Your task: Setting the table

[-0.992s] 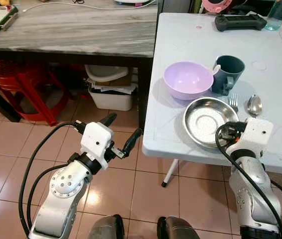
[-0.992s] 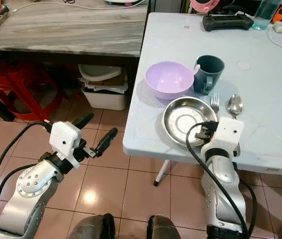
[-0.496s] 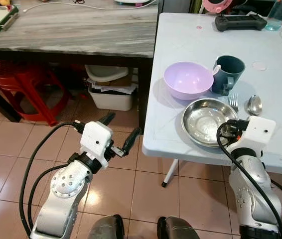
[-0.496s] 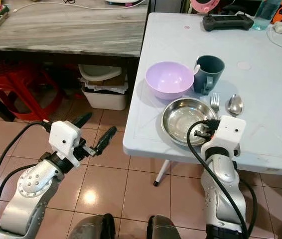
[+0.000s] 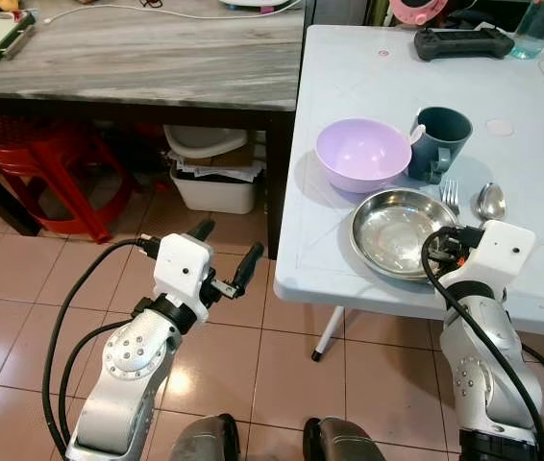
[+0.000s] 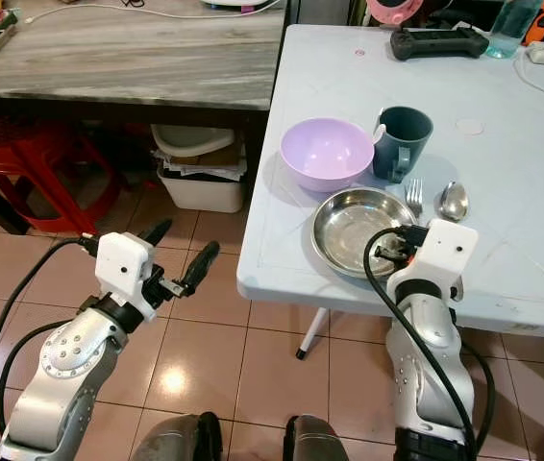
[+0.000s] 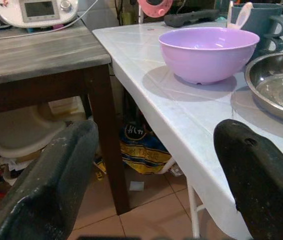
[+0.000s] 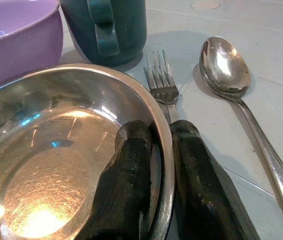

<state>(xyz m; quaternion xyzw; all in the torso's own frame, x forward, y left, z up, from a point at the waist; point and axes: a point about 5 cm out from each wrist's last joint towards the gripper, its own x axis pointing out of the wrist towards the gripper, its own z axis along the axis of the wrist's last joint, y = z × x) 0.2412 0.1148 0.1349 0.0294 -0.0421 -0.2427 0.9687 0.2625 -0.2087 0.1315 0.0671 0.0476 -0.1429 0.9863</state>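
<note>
A steel plate [image 5: 392, 230] lies near the front edge of the white table [image 5: 349, 77]. My right gripper [image 8: 159, 131] is shut on the plate's right rim [image 8: 165, 145], one finger inside and one outside. Behind the plate stand a purple bowl [image 5: 361, 154] and a dark teal mug [image 5: 438, 141]. To the plate's right lie a fork [image 5: 450, 195] and a spoon [image 5: 490, 202], side by side. My left gripper [image 5: 226, 248] is open with nothing in it. It hangs over the tiled floor, left of the white table and a little higher than its edge.
A grey wooden table [image 5: 137, 53] stands to the left, with a red stool [image 5: 46, 163] and a white bin [image 5: 216, 178] beneath it. A black controller [image 5: 464, 40] lies at the white table's far side. A folding table leg [image 5: 330, 331] stands below the front edge.
My right wrist has shifted a little up and to the right at the plate's rim. The left gripper has sunk slightly. The plate has tilted slightly with the right gripper; the bowl and mug stay where they were.
</note>
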